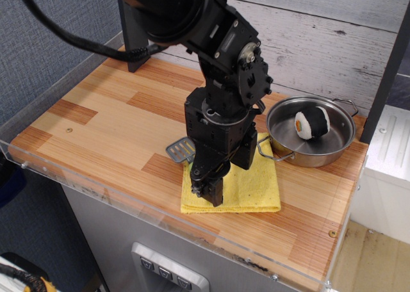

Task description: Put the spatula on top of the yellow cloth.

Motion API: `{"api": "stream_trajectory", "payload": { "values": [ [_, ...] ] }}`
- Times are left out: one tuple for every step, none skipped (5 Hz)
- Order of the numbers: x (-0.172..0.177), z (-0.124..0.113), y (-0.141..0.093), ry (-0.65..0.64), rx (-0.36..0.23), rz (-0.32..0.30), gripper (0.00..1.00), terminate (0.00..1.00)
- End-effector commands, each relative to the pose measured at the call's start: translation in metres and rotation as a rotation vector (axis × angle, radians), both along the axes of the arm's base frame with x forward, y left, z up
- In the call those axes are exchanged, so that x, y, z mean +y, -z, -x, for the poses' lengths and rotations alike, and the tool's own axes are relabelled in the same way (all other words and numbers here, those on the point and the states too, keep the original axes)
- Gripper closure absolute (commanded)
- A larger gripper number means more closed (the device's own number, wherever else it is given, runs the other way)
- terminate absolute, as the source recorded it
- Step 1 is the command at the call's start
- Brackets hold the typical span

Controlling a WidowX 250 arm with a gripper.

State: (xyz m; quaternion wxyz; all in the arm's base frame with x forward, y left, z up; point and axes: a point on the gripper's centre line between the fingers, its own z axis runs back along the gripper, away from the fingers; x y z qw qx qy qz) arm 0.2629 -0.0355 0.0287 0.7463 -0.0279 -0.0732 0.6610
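The black robot arm (221, 106) leans down over the wood-striped table (96, 125), its dark claw (208, 191) pointing at the left part of the bright yellow square folded cloth (253, 186). From where I stand the arm's own body hides the tips, so I cannot tell how wide the claw stands or whether it holds anything. The small toy spatula shows only its grey slotted square blade (180, 151), which lies on the wood just beside the cloth's left edge and pokes out from behind the arm; its handle is hidden. To the right, a round steel pan (333, 148) with 2 loop handles sits just beside the cloth's far right corner, and 1 black-and-white plush ball (312, 123) with an orange spot rests inside it.
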Motion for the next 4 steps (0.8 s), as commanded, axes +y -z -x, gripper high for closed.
{"api": "stream_trajectory", "payload": {
  "values": [
    [0.002,-0.012,-0.065,0.118,-0.146,0.151,0.0,0.0],
    [0.006,-0.008,-0.089,0.125,-0.182,0.134,0.0,0.0],
    [0.006,-0.008,-0.089,0.125,-0.182,0.134,0.0,0.0],
    [0.006,-0.008,-0.089,0.125,-0.182,0.134,0.0,0.0]
  ]
}}
